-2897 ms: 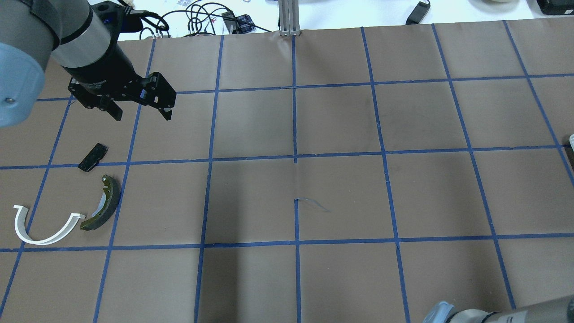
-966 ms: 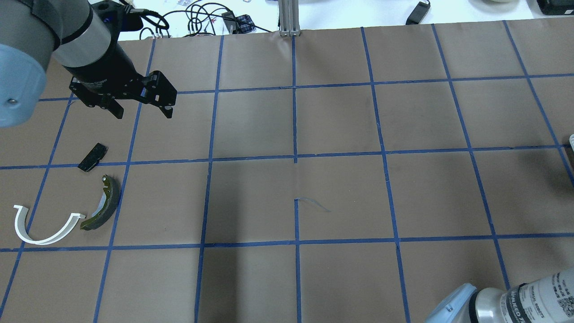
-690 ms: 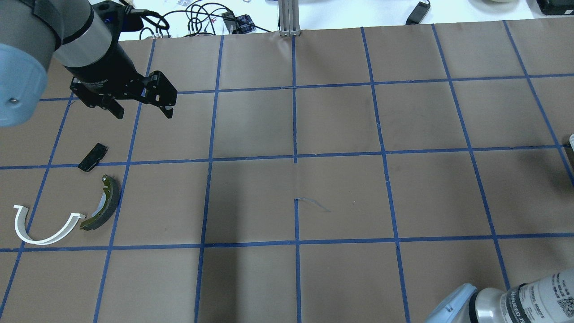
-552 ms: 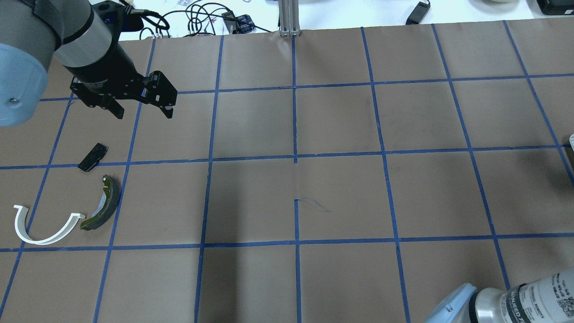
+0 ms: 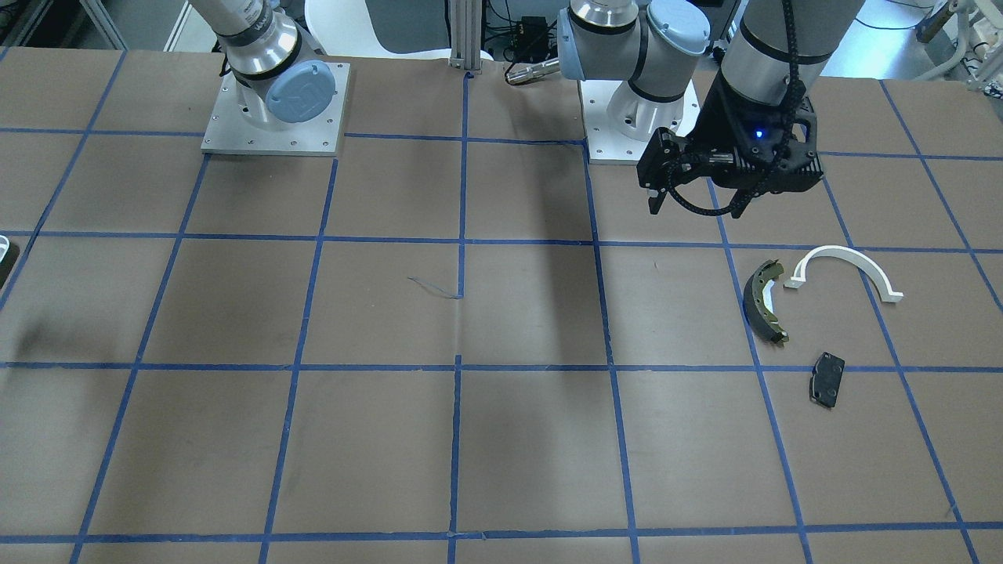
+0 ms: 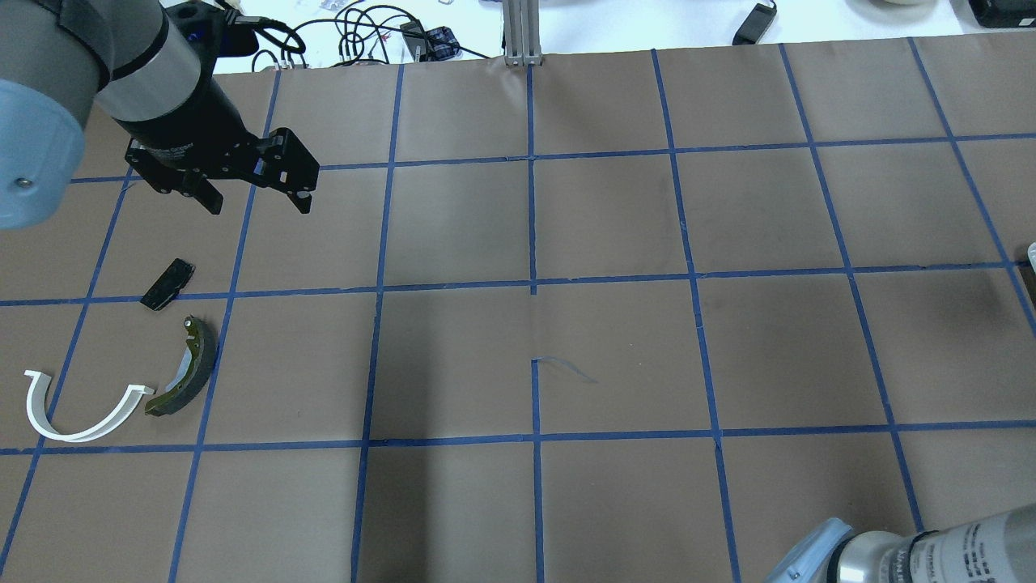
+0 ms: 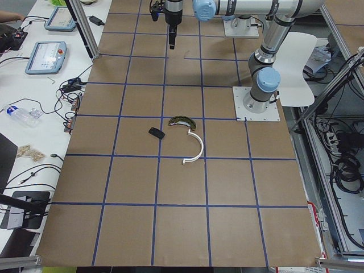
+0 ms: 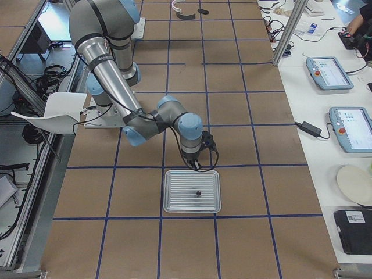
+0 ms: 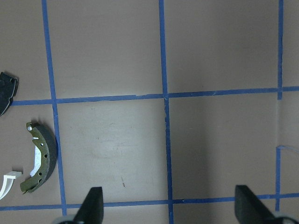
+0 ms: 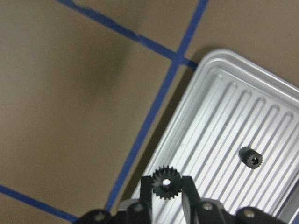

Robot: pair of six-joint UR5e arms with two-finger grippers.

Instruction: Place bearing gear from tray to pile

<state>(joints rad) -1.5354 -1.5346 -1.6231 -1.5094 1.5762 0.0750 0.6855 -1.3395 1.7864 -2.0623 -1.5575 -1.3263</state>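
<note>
The tray (image 8: 174, 200) is a silver ribbed metal tray; it also shows in the right wrist view (image 10: 233, 121). My right gripper (image 10: 164, 186) is shut on a black bearing gear (image 10: 163, 181) and holds it above the tray's corner. A second small black gear (image 10: 251, 157) lies in the tray. The pile lies far off near my left arm: a dark olive brake shoe (image 6: 188, 368), a white half-ring arc (image 6: 40, 421) and a flat black pad (image 6: 167, 283). My left gripper (image 6: 257, 206) is open and empty, raised beyond the pad.
The table is brown paper with a blue tape grid. Cables and devices lie past the far edge (image 6: 364, 36). A metal post (image 6: 522, 32) stands at the far middle. A sliver of the tray (image 6: 1032, 253) shows at the overhead view's right edge.
In the overhead view the right arm's forearm came further in at the bottom right, then shifted lower. The left gripper and the pile stayed almost still.
</note>
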